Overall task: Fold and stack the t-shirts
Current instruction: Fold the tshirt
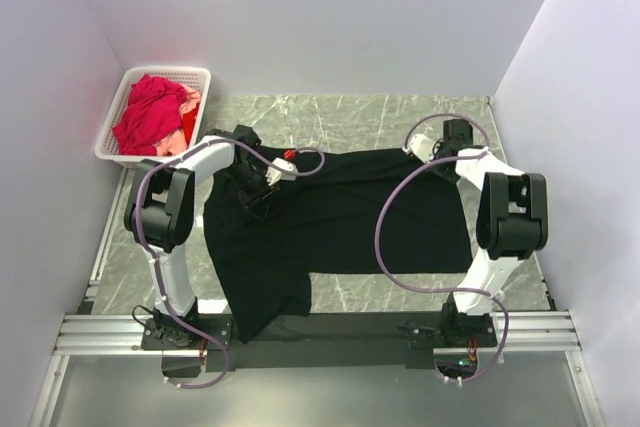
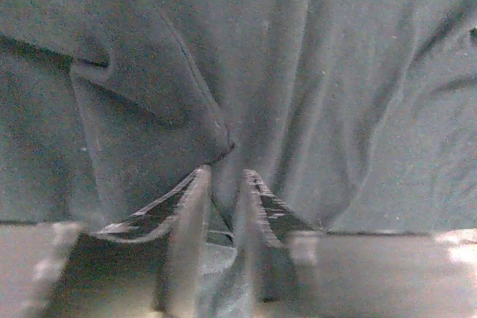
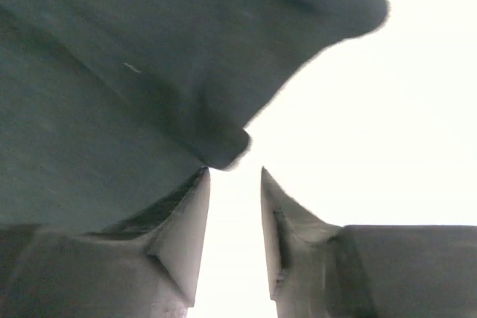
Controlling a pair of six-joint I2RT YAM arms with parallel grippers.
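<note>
We see the black t-shirt (image 1: 340,222) lying spread out in the middle of the table (image 1: 400,117). One part of it goes down at 7 o'clock over the near edge, and we cannot see where that part ends. The left gripper (image 2: 225,178) is over the shirt's 10 o'clock side. From above it is dark on dark cloth and hard to pick out. In its own camera the two fingers (image 2: 195,199) stand close together with a ridge of black cloth running down between them, but they are slightly open and not pinching the shirt, though the picture is blurry. The right gripper (image 3: 235,176) is at the shirt's 2 o'clock corner. Its fingers are a little apart, with only bright white glare between them, and they grip nothing. A rounded edge of the shirt lies just past the tip of one finger (image 3: 190,206). The right arm covers some of the shirt's 3 o'clock edge. At 10 o'clock of the table sits a white basket (image 1: 170,72) with a red t-shirt (image 1: 150,112) bunched up inside. A lighter pink-orange one (image 1: 187,123) is under it, mostly hidden.
</note>
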